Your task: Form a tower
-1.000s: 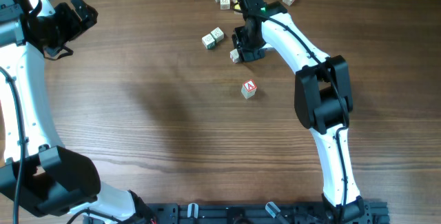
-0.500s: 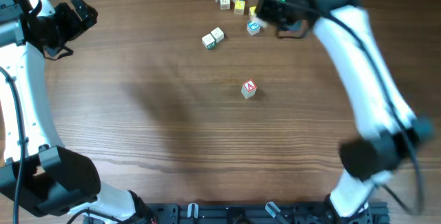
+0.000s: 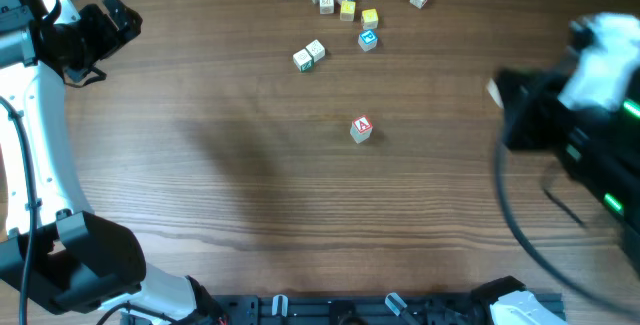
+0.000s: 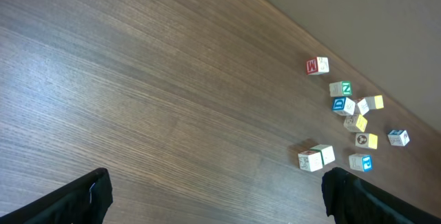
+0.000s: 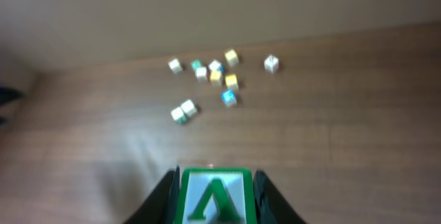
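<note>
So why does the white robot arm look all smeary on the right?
Overhead view: the white right arm is motion-smeared. Right wrist view: soft all over, though the green-lettered pale wooden cube between the fingers reads. Left wrist view: sharp.

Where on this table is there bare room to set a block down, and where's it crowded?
Bare wooden table runs wide left of and nearer than the lone red-lettered wooden cube. Crowded: the cluster of small lettered wooden cubes by the far edge.
</note>
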